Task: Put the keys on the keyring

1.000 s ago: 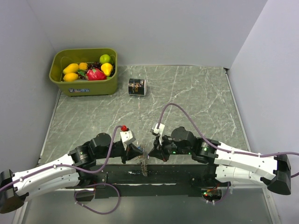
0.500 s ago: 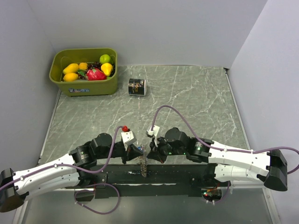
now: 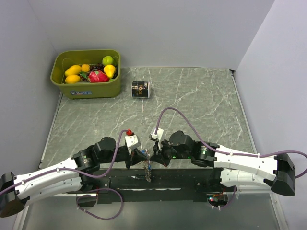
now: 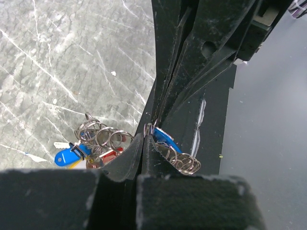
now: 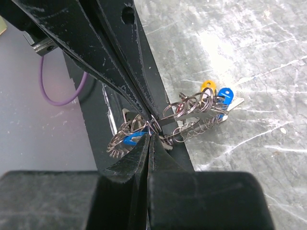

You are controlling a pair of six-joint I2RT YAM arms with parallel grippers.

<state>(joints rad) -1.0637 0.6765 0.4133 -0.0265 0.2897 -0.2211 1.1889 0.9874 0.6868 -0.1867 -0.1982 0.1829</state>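
At the near edge of the marble table (image 3: 206, 100), just over the far lip of the black base plate (image 3: 184, 183), the two arms met tip to tip. From the left came the left gripper (image 3: 145, 157), jaws pressed flat together with no gap, nipping a wire loop of the keyring (image 3: 149, 168). The right gripper (image 3: 153, 157) faced it from the right, its jaws likewise fully closed and its tips touching the bunch at the same spot; whether they pinched ring wire or a key could not be told.

Seen from the left wrist, the left gripper (image 4: 145, 137) pointed up into the right gripper (image 4: 155, 120), and the keyring (image 4: 181, 162) spilled out on either side of the meeting point as a tangle of silver loops. One of the keys (image 4: 65, 156), blue-headed, lay among the loops to the left, above the marble, and another blue head sat right beside the fingertips.

The right wrist view showed the same meeting of right gripper (image 5: 150, 133) and left gripper (image 5: 149, 116), with the keyring (image 5: 194, 128) trailing off to the right and blue and yellow key heads at its far end.

Well apart, at the far left, stood a green bin (image 3: 91, 91) of toy fruit, with a small black can (image 3: 140, 89) just to its right.
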